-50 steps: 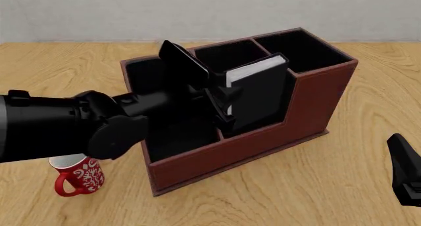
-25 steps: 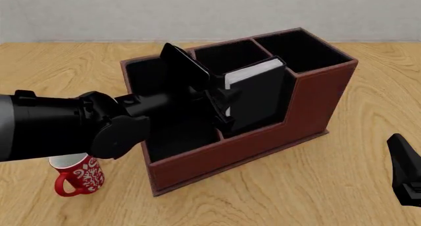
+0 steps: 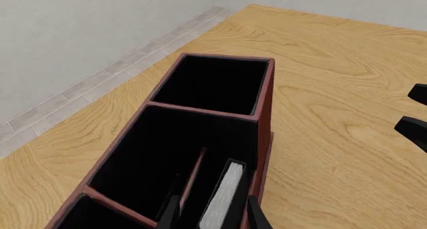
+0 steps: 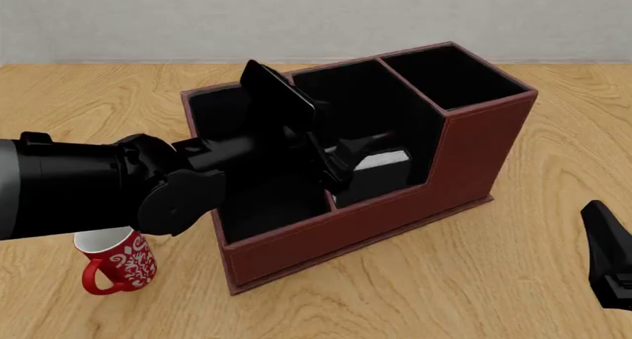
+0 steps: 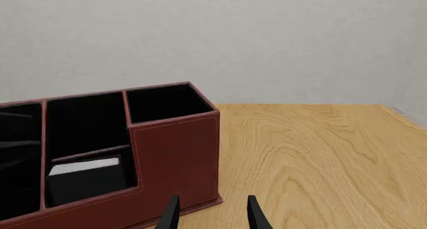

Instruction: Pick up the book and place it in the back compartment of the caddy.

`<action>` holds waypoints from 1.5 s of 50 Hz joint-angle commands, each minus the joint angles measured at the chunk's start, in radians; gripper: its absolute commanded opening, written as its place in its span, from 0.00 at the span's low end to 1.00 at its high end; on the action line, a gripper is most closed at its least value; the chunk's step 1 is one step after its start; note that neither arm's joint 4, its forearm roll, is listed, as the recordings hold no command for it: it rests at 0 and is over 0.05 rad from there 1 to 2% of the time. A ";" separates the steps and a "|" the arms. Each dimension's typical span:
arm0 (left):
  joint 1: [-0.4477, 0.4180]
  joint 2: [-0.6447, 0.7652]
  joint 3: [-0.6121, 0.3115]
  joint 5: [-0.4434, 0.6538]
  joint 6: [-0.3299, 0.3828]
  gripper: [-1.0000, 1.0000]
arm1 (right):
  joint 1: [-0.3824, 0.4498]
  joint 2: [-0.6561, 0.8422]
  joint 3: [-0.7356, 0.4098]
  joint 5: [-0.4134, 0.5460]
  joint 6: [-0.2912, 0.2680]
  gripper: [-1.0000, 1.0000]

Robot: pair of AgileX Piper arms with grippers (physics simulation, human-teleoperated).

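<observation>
Left claw (image 4: 341,161) is reaching into the caddy (image 4: 464,158), its fingers straddling the book (image 4: 380,161) standing low in the middle compartment (image 4: 380,178); grip unclear.

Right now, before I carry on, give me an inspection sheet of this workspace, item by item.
Surface: wooden table, light grain.
Job's things: book down inside the middle compartment of the caddy, white page edges showing on top.
Clutter: red patterned mug on the table, apart from the caddy, partly hidden by the left arm.
Grippers: left pincer looks open, a finger either side of the book; right pincer open, nothing in it, off to the caddy's side.
Cables: nothing seen.
Surroundings: plain grey wall behind the table.
</observation>
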 commanded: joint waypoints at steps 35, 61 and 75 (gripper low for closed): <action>0.010 -0.133 0.064 0.035 0.050 1.00 | 0.000 0.000 0.000 0.000 0.000 1.00; 0.051 -0.449 0.176 0.173 0.011 1.00 | 0.000 0.000 0.000 0.000 0.000 1.00; 0.080 -0.585 0.192 0.283 0.033 1.00 | 0.000 0.000 0.000 0.000 0.000 1.00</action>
